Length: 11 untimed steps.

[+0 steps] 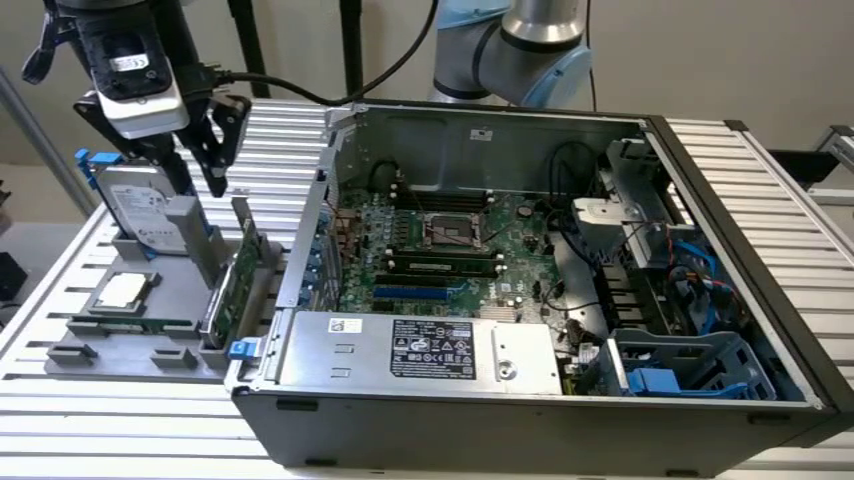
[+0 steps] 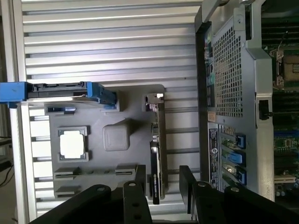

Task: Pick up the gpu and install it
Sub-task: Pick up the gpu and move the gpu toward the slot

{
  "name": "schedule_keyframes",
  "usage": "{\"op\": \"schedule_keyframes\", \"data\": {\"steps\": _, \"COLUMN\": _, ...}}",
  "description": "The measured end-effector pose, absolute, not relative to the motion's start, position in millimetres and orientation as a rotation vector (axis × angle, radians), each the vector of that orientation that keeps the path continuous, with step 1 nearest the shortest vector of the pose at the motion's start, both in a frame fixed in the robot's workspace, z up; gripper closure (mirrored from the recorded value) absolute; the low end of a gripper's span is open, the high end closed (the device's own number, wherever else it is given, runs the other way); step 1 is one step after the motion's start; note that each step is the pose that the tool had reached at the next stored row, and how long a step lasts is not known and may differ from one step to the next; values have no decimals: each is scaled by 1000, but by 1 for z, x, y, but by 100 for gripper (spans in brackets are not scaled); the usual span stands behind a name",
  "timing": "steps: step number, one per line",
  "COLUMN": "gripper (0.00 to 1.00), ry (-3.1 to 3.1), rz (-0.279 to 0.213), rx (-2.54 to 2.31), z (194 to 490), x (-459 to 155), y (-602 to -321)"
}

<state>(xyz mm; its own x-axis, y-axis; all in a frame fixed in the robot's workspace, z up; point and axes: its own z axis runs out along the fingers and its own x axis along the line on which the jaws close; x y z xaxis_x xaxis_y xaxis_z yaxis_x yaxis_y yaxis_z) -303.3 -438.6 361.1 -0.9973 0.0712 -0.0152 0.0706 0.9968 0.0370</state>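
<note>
Item under inspection: the gpu. It stands on its long edge in a slot of the grey holder, on the holder's side nearest the computer case. It is not installed. In the exterior view it sits at 9 o'clock from the case, just beside the case wall. Its silver end bracket shows in the wrist view.

My pincer is spread and holds nothing. In the exterior view it hangs at about 11 o'clock from the gpu, clear of it. In the wrist view my two fingers line up on either side of the card's edge without touching it.

Other contents of the holder: a silver hard drive with blue rails stands upright at 10 o'clock from the gpu. A square processor chip lies flat at 9 o'clock.

The case lies open on the slatted counter, with its green motherboard exposed.
</note>
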Motion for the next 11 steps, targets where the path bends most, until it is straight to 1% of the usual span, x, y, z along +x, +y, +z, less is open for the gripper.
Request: {"op": "schedule_keyframes", "data": {"steps": 11, "gripper": 0, "ry": 3123, "rz": 57, "rx": 111, "z": 340, "x": -305, "y": -447}}
